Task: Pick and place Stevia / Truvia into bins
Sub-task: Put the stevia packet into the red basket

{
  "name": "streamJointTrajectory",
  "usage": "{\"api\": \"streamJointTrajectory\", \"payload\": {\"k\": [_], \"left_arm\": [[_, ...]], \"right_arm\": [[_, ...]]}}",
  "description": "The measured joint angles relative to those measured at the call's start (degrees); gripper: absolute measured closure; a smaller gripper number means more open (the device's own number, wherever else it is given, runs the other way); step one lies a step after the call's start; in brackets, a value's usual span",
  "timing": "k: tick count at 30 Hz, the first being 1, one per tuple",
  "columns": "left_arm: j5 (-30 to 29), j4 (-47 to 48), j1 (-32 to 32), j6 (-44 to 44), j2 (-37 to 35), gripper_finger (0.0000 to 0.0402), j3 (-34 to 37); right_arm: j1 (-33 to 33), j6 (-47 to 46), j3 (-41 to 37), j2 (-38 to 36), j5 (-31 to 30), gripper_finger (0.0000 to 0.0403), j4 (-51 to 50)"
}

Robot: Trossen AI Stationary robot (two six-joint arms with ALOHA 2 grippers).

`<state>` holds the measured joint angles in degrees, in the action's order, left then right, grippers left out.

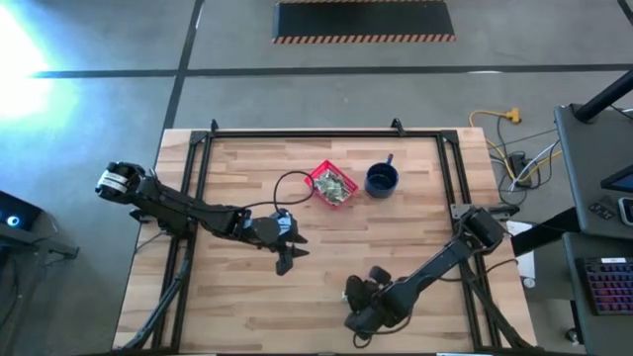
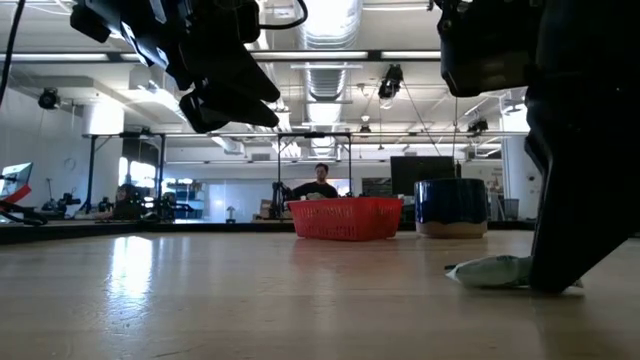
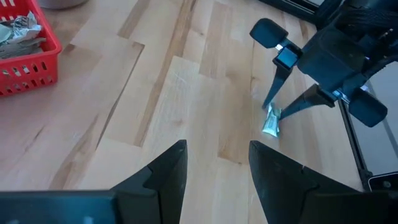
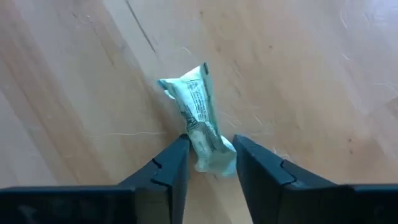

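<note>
One pale green and white Stevia sachet lies flat on the bare wood near the table's near edge, also seen in the left wrist view and the low view. My right gripper points down on it, its fingers closed in on its end. The red basket sits at the table's far middle and holds several sachets. My left gripper hangs open above mid-table, between basket and right gripper, touching nothing. My right gripper pinches the sachet between its two fingers at the end nearest the wrist. One finger meets each long edge, so the fingers lie across it. They come from above, slanting down. The sachet still rests on the table, its other end free and crumpled.
A dark blue mug stands just right of the basket, and shows in the low view. A black cable loops above the table left of the basket. Bare wood spreads between the two grippers and the basket. A person shows far behind the table.
</note>
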<state>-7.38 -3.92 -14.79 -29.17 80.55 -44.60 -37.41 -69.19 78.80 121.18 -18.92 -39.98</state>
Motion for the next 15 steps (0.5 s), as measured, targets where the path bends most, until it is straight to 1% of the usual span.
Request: {"api": "streamJointTrajectory", "payload": {"k": [5, 11, 15], "left_arm": [[0.0, 0.04, 0.0, 0.04, 0.0, 0.0246, 0.0], [0.0, 0.04, 0.0, 0.04, 0.0, 0.0246, 0.0], [0.0, 0.04, 0.0, -0.02, 0.0, 0.0246, 0.0]], "right_arm": [[0.06, 0.49, -0.08, -0.07, 0.06, 0.0314, -0.35], [0.06, 6.0, 1.02, 0.05, 0.09, 0.0384, -1.01], [0.05, 9.48, 2.4, -0.03, -0.49, 0.0393, -1.34]]}}
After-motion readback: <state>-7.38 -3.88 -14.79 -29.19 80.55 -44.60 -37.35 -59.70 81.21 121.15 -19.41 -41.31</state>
